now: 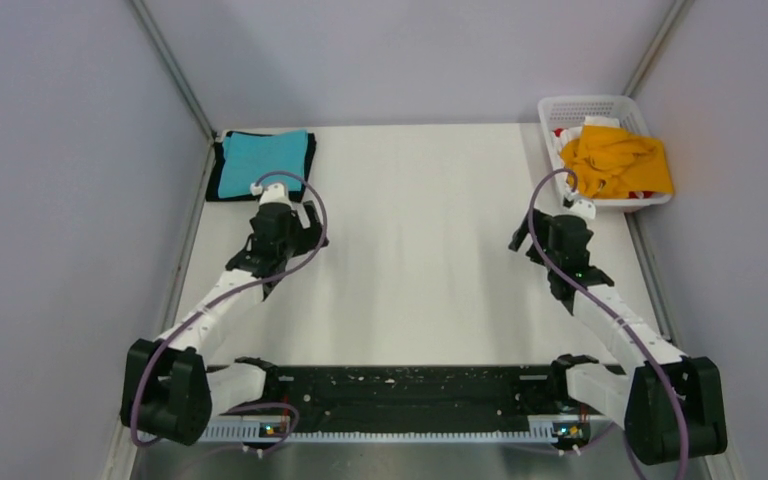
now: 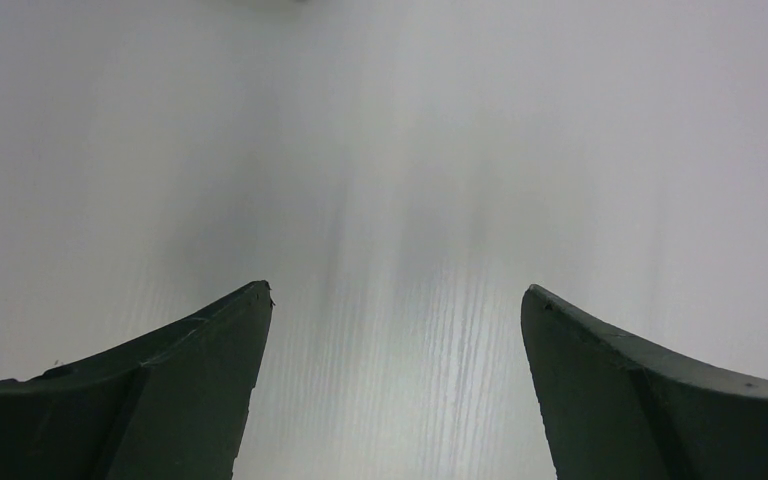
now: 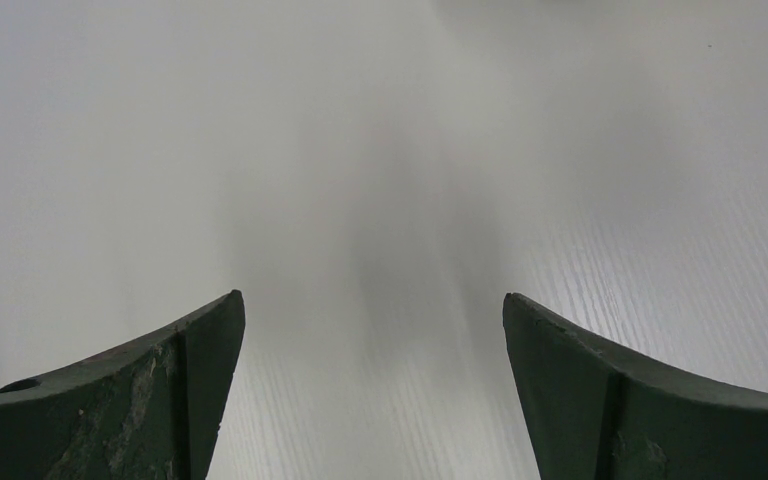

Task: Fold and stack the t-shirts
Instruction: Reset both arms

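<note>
Two folded shirts, the turquoise shirt [image 1: 262, 160] on the black shirt [image 1: 220, 168], sit far left; the orange shirt [image 1: 620, 160] lies crumpled in the basket [image 1: 585, 104]. The left gripper [image 2: 397, 290] and right gripper [image 3: 372, 296] gape wide, empty. Lifting snagged cloth may drag the basket along.

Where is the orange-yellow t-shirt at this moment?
In the top external view, the crumpled orange-yellow cloth t-shirt lies in the white plastic lattice basket at the far right corner of the white table.

Black t-shirt [image 1: 311, 158] mostly beneath turquoise t-shirt [image 1: 260, 162]
</note>
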Controlling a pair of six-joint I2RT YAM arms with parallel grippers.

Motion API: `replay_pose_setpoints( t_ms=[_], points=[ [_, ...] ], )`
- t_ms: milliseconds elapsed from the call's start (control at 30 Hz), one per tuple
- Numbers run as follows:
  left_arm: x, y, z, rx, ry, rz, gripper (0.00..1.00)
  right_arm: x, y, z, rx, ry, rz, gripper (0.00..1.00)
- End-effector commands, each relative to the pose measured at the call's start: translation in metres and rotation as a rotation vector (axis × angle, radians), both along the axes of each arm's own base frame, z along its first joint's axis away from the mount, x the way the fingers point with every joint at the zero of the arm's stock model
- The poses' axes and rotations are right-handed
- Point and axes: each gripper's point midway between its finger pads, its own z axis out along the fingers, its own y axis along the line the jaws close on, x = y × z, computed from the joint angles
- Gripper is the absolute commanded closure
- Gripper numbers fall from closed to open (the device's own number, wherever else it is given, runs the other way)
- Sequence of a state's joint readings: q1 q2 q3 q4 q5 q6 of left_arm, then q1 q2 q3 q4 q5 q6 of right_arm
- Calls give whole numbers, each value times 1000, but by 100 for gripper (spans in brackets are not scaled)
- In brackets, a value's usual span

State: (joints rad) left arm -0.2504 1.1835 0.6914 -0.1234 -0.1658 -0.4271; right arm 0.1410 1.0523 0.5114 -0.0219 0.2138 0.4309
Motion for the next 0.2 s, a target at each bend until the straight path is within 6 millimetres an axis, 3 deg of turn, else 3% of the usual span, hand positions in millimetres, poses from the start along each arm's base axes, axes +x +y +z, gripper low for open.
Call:
replay_pose_setpoints(
  t_ms=[0,167],
  points=[
    [12,-1,34,-62,-152,33,1,13,-4,29,32,-130,-47,2],
    [13,5,38,-31,-150,51,1,11,-13,28,0,-111,-86,1]
  ],
)
